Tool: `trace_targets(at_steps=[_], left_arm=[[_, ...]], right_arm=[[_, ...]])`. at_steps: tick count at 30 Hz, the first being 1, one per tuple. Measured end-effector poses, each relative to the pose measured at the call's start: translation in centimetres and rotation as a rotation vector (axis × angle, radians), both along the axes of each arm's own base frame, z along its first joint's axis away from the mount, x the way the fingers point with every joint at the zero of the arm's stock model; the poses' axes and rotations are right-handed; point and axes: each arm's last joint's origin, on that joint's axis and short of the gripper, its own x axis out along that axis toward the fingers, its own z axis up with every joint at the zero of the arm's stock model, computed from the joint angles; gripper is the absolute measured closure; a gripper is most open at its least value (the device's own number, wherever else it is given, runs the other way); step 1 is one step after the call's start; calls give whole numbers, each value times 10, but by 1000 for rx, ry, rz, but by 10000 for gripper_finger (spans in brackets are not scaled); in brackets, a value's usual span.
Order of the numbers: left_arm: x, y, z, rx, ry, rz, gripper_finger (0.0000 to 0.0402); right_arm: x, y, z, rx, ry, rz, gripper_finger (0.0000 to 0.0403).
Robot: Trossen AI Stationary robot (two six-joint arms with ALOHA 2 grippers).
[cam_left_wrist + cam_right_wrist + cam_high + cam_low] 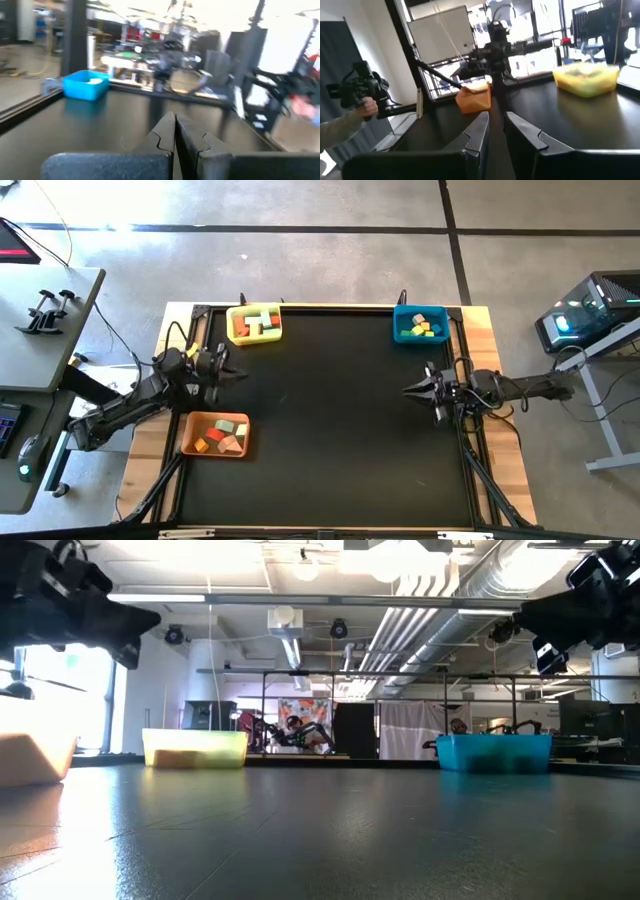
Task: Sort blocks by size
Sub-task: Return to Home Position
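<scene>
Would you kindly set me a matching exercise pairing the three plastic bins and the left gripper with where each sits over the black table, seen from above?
Things:
1. yellow rectangular plastic bin
2. blue rectangular plastic bin
3. orange rectangular plastic bin
4. left gripper

Places:
a. by the far right corner
b. left edge, nearest the low camera
c. by the far left corner
d. left side, between two bins

Pairs: 1-c; 2-a; 3-b; 4-d.

The right gripper hangs near the right edge.
</scene>
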Motion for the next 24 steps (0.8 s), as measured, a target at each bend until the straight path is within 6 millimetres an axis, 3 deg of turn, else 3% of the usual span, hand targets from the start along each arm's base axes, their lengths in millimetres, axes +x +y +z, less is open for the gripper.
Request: trace_targets(at_steps=[5, 15, 24], left_arm=[[3, -8, 0, 103, -11, -73, 401], [4, -7, 0, 179, -7, -37, 401], [9, -18, -2, 107, 10, -79, 401]], right_arm=[[0, 1, 2, -44, -22, 6, 344], [0, -1, -1, -86, 8, -20, 344], [0, -1, -1, -4, 7, -25, 344]])
